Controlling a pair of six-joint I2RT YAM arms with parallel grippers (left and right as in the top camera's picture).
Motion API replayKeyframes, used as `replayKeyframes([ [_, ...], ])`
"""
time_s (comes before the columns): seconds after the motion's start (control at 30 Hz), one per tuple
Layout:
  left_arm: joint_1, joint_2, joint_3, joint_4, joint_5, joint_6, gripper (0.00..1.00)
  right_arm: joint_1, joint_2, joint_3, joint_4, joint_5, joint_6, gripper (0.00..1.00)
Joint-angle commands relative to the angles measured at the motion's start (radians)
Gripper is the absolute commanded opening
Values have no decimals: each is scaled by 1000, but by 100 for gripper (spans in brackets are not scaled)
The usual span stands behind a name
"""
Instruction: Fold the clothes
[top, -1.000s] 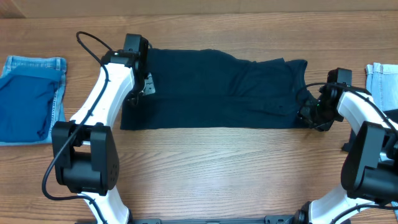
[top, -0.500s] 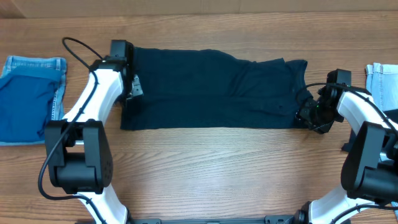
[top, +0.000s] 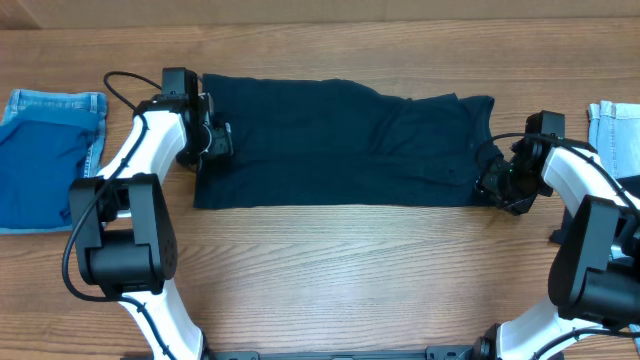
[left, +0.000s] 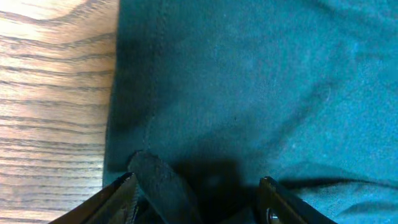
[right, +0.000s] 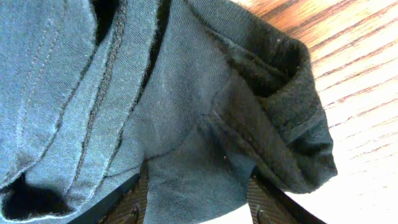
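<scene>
Lying across the far middle of the table, the dark garment is folded into a long strip running left to right. Its near edge is straight; its far edge is a little uneven, with creases toward the right end.

At the strip's left end the left gripper sits over the edge of the cloth. Its wrist view shows the fingers spread, one at each lower corner, with flat garment filling the gap and bare wood to the left. A small dark ridge rises just inside the left finger; I cannot tell whether it is cloth or a pad. Nothing looks pinched.

At the right end, by the near corner, the right gripper touches the cloth. Its wrist view shows the garment lying fairly smooth between the two fingers, which stand somewhat apart. Whether they are pressing on the cloth or only straddling it, I cannot tell.

Blue denim lies flat at the left edge of the table, well apart from the garment. More denim shows at the right edge, beyond the right arm.
</scene>
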Motion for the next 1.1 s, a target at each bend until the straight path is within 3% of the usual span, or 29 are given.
replayKeyframes([
  [0.0, 0, 9, -1, 5, 21, 27, 62, 2, 0, -3, 1, 7, -3, 56],
  [0.07, 0, 9, -1, 12, 21, 27, 43, 2, 0, -3, 2, 7, -3, 56],
  [0.1, 0, 9, -1, 19, 21, 27, 13, 2, 0, -3, 1, 7, -3, 56],
  [0.13, 0, 9, -1, 27, 19, 27, 4, 2, 0, -3, -1, 7, -3, 56],
  [0.23, 0, 7, 3, 53, -4, 22, 4, 2, 0, -3, -2, 8, -3, 56],
  [0.4, 0, -37, 26, 54, -240, -73, 4, 2, 0, -3, -1, 10, -3, 56],
  [0.57, 0, -44, 26, 57, -261, -124, 5, 2, 0, -3, 3, 10, -3, 56],
  [0.6, -1, -44, 26, 60, -258, -124, 15, 2, 0, -3, 3, 10, -3, 56],
  [0.63, -2, -44, 26, 63, -258, -123, 33, 2, 0, -3, 3, 10, -3, 56],
  [0.7, -3, -44, 26, 65, -257, -119, 36, 2, 0, -3, 3, 10, -3, 56],
  [0.77, -4, -45, 26, 64, -252, -105, 49, 2, 0, -3, 2, 10, -3, 56],
  [0.9, -10, -87, 26, 30, -182, -74, 47, 2, 0, -3, 2, 10, -3, 56],
  [1.07, -40, -202, 26, -16, -195, -59, 47, 2, 0, -3, 56, 26, -30, 56],
])
